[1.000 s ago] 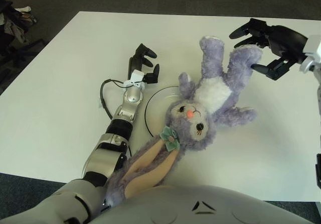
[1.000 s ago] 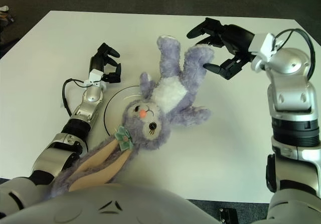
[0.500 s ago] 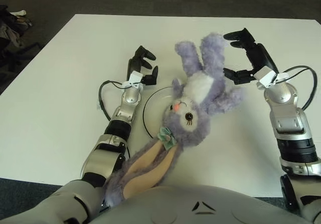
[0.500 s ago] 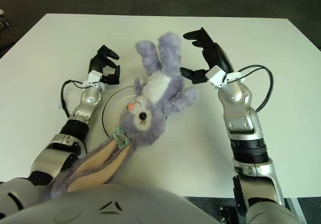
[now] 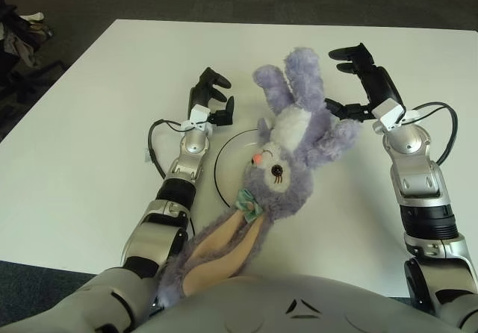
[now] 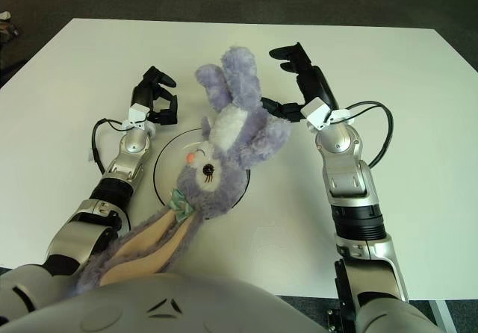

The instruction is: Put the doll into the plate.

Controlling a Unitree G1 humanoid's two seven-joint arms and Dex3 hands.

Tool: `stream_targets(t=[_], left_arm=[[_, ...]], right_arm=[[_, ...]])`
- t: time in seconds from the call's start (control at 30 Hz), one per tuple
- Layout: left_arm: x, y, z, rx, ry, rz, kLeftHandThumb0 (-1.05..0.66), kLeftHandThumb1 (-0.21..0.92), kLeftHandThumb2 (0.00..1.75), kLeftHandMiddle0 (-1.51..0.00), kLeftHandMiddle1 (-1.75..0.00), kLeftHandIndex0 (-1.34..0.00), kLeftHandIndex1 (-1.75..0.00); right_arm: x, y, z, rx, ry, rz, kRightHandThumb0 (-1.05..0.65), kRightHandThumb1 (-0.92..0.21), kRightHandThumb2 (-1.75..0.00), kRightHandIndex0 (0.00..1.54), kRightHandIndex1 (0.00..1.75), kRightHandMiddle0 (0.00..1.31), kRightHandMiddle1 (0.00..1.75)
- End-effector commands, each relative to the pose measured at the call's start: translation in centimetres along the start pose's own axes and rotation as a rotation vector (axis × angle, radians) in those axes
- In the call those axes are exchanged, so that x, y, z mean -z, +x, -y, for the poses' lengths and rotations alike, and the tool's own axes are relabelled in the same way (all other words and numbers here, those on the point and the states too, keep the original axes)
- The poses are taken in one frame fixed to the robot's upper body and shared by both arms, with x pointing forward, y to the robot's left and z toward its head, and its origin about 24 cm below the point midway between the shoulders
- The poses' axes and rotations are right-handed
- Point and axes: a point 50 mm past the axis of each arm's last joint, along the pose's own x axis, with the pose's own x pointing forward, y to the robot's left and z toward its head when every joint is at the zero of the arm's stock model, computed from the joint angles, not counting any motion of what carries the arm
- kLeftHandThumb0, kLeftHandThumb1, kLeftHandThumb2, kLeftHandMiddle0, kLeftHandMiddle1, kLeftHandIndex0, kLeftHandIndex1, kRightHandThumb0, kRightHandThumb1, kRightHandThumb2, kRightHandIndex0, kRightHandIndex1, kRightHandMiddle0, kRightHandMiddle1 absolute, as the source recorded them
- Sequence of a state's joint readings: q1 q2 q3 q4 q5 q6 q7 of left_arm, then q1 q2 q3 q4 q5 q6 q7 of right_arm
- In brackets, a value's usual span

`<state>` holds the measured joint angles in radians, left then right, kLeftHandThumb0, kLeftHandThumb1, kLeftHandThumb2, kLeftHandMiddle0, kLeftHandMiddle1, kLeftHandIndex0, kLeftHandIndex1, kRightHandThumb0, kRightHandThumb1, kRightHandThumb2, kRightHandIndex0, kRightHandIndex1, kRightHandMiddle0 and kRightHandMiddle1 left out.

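A purple plush rabbit doll [image 5: 287, 150] lies on its back, head and chest over the right part of a white plate [image 5: 233, 157] with a dark rim. Its long ears [image 5: 216, 251] trail off the plate toward my body, and its legs point to the far side. My right hand [image 5: 334, 79] is at the doll's right side by its legs, fingers spread, with the lower finger touching the plush. My left hand [image 5: 213, 94] rests on the table just left of the plate, relaxed and empty.
The white table [image 5: 89, 124] stretches out on both sides of the plate. A black cable [image 5: 153, 142] loops beside my left forearm. Dark clutter [image 5: 19, 34] stands on the floor past the table's left corner.
My right hand swept left and toward me, staying at the doll's legs. The doll swung left with it, so its body now lies further over the plate. The left hand has not moved.
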<state>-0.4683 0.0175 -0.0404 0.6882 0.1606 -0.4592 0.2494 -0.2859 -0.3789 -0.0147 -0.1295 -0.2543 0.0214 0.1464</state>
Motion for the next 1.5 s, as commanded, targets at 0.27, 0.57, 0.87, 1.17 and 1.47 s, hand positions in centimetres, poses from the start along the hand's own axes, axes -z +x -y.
stream_targets(t=[0.27, 0.57, 0.87, 1.17, 1.47], left_arm=[[3.9, -3.5, -0.2, -0.003, -0.01, -0.165, -0.01, 0.27, 1.38, -0.63, -1.75, -0.45, -1.71], [3.9, -3.5, -0.1, -0.003, -0.013, -0.167, -0.01, 0.27, 1.38, -0.61, -1.75, -0.46, -1.72], [3.8, -3.5, 0.0, -0.009, 0.0, -0.164, -0.01, 0.26, 1.39, -0.69, -1.75, -0.42, -1.7], [3.8, -3.5, 0.0, -0.011, 0.001, -0.166, -0.01, 0.28, 1.37, -0.57, -1.75, -0.48, -1.73], [3.8, -3.5, 0.1, -0.007, -0.003, -0.159, -0.01, 0.28, 1.37, -0.54, -1.75, -0.5, -1.74]], right_arm=[[-0.1, 0.4, 0.3, -0.002, -0.061, 0.05, -0.75, -0.39, -0.87, 0.16, 0.76, 0.0, 1.11], [0.1, 0.5, 0.3, -0.021, -0.065, 0.045, -0.73, -0.38, -0.88, 0.18, 0.77, 0.0, 1.16], [0.1, 0.5, 0.3, -0.06, -0.022, 0.04, -0.66, -0.28, -0.98, 0.2, 0.82, 0.0, 1.22], [0.0, 0.6, -0.1, -0.067, -0.028, 0.044, -0.67, -0.28, -0.98, 0.17, 0.82, 0.0, 1.22], [-0.7, 1.2, -2.4, -0.074, 0.013, 0.039, -0.72, -0.39, -0.91, 0.15, 0.78, 0.0, 1.16]])
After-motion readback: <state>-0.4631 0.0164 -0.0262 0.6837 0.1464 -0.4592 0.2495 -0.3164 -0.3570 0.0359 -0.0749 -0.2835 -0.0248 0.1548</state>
